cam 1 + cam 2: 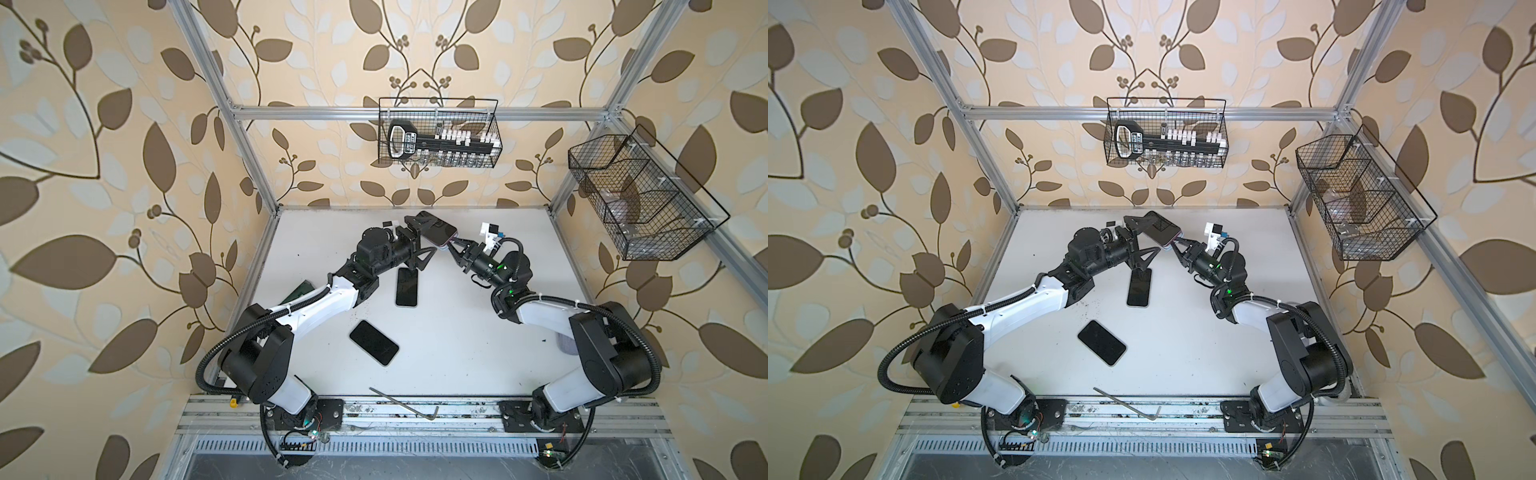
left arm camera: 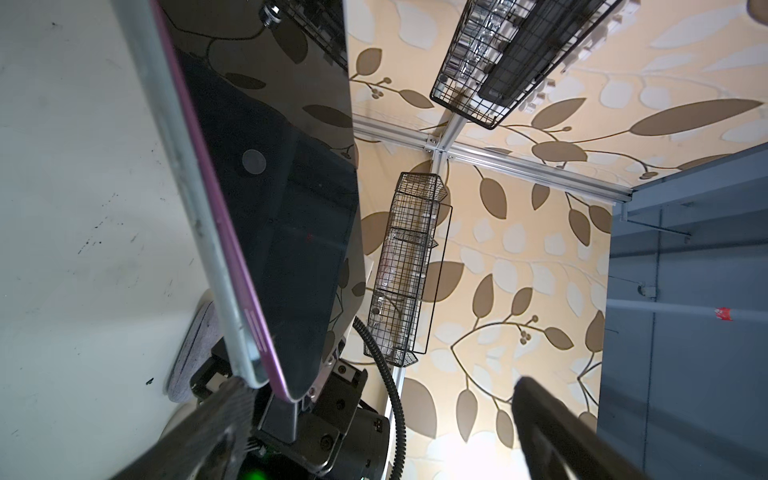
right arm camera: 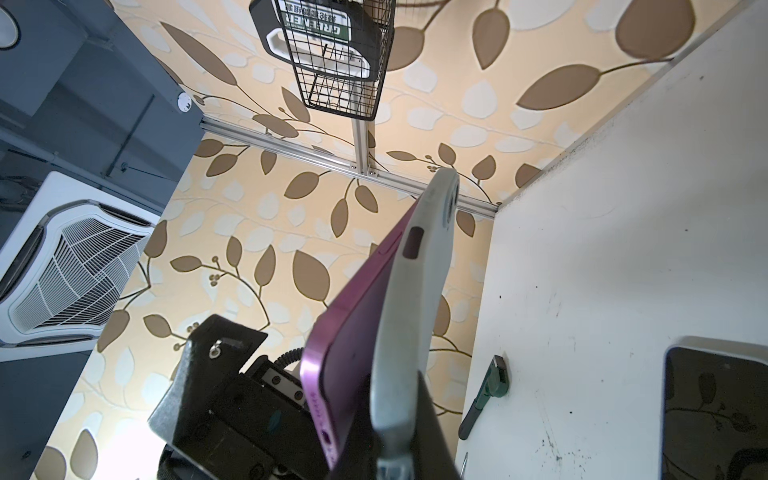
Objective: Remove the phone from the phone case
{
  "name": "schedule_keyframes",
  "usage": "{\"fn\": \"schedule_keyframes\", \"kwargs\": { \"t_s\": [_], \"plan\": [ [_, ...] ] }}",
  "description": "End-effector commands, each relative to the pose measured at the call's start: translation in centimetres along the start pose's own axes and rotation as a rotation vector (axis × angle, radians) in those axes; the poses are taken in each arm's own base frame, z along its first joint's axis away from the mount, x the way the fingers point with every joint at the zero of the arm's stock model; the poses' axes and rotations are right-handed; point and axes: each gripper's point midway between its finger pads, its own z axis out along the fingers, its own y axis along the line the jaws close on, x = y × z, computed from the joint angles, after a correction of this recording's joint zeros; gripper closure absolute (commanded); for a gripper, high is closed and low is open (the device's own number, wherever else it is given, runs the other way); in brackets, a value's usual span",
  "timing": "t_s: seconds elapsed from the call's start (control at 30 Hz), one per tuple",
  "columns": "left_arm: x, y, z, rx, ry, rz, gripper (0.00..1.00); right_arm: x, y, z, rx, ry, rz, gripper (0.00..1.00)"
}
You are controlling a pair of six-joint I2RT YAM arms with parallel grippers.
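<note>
Pinching phone case (image 3: 415, 291) end: right claw (image 1: 452, 245) | left claw (image 1: 420, 240): spread | phone (image 1: 439, 231) long axis: back-left

We see a purple-edged phone (image 2: 270, 187) tilted close, dark screen mirroring leaves, its pale phone case (image 2: 183, 174) parted along one long edge, right gripper (image 2: 286, 399) pinching the case's lower end, our left gripper (image 2: 378, 388) spread wide, white table (image 2: 75, 208) behind, wire basket (image 2: 399, 270) on leafy wallpaper.
</note>
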Motion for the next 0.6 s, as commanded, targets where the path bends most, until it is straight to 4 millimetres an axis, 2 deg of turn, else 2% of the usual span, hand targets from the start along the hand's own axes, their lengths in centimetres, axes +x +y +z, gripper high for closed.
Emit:
{"fn": "schedule_keyframes", "kwargs": {
  "t_s": [0.0, 0.23, 0.57],
  "plan": [
    [1.5, -2.2, 0.3, 0.074, 0.052, 0.019, 0.01, -0.8, 3.8, 0.5, -0.119, -0.029, -0.055, 1.0],
    [1.5, -2.4, 0.7, 0.094, 0.059, 0.007, 0.01, -0.1, 3.6, 0.7, -0.115, -0.017, -0.052, 1.0],
    [1.8, -3.7, 0.8, 0.13, 0.071, 0.008, 0.03, 0.8, 2.4, 0.6, -0.08, 0.0, -0.062, 1.0]
  ]
}}
